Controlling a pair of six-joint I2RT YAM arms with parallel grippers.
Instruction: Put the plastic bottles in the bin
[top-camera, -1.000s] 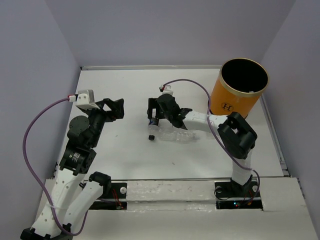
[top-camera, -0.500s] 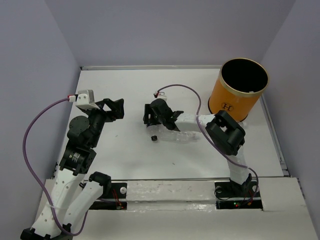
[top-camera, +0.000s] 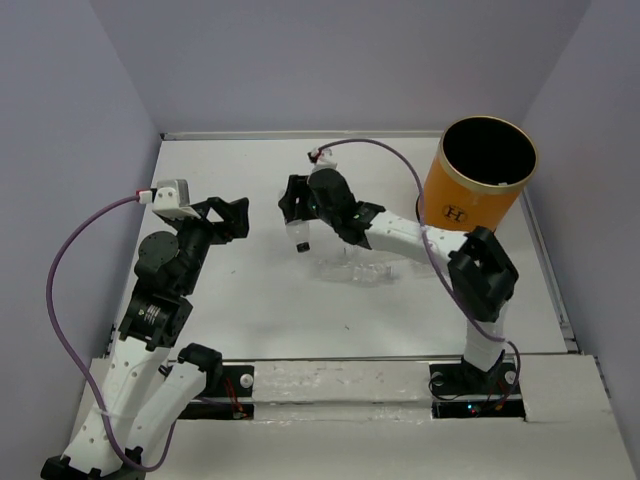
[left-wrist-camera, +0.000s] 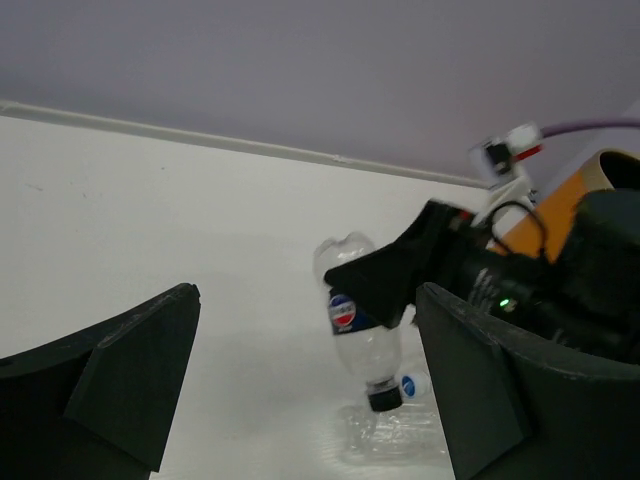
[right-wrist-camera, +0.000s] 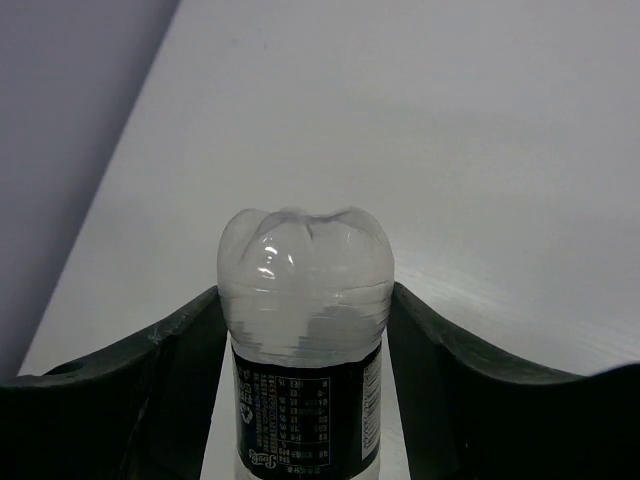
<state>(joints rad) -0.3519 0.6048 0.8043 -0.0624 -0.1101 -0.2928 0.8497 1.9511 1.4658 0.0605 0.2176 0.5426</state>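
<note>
My right gripper (top-camera: 300, 215) is shut on a clear plastic bottle (right-wrist-camera: 305, 300) with a dark label. The bottle hangs upside down above the table, its dark cap (top-camera: 299, 243) pointing down; the left wrist view shows this held bottle (left-wrist-camera: 365, 340) too. A second clear bottle (top-camera: 355, 268) lies on the table just below and to the right, and its white-blue cap (left-wrist-camera: 410, 384) faces the left arm. The orange bin (top-camera: 480, 185) stands at the back right, open end up. My left gripper (top-camera: 232, 217) hangs open and empty left of the held bottle.
The white table (top-camera: 250, 300) is closed in by lilac walls on the left, right and back. A purple cable (top-camera: 385, 170) arcs from the right wrist toward the bin. The right arm's forearm (top-camera: 400, 235) reaches across between the bin and the lying bottle.
The right gripper's fingers closed on the dark-labelled bottle and lifted it off the table, a little toward the back. The lying bottle and the left arm stayed put.
</note>
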